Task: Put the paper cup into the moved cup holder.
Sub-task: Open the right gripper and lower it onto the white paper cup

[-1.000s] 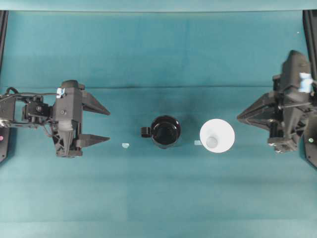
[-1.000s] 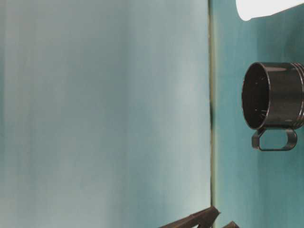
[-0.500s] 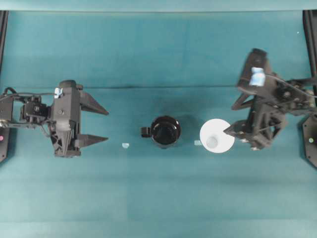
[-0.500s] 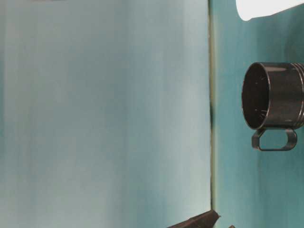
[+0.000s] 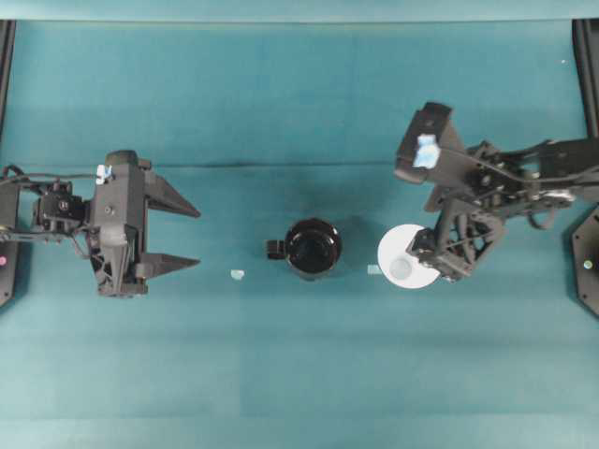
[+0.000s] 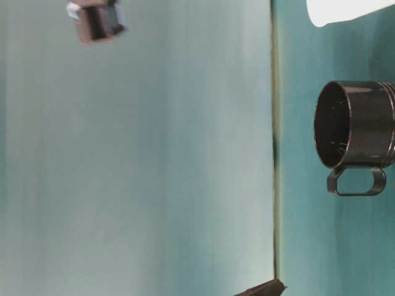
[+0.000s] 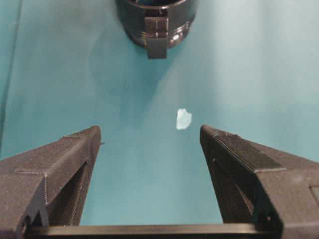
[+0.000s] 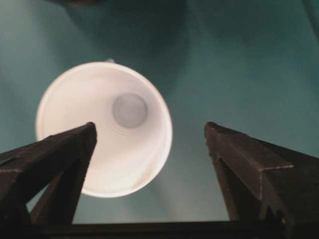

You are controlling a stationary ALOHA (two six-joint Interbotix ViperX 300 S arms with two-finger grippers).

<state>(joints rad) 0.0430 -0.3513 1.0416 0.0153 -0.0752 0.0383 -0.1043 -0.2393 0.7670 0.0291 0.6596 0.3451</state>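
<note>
Right wrist view: paper cup [image 8: 104, 128] upright under the wide-spread right pincer [image 8: 149, 134], overlapping its left finger, unheld.

Matt white paper cup [image 8: 104, 128], glossy black cup holder [image 5: 313, 248], smooth matt teal table surface [image 5: 281, 103], ribbed matt black plastic jaws

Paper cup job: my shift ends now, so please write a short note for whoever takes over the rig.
Left hand: open, empty, parked at the left, its fingers pointing toward the cup holder.
Right hand: open, above the paper cup, nothing gripped; one finger overlaps the rim in the wrist view.
The paper cup stands upright, mouth up, on the table, right of the cup holder and apart from it. The holder is upright, its handle toward the left hand.
Done: nothing placed.
Left: grip the cup, lift it, lower it into the holder.
</note>
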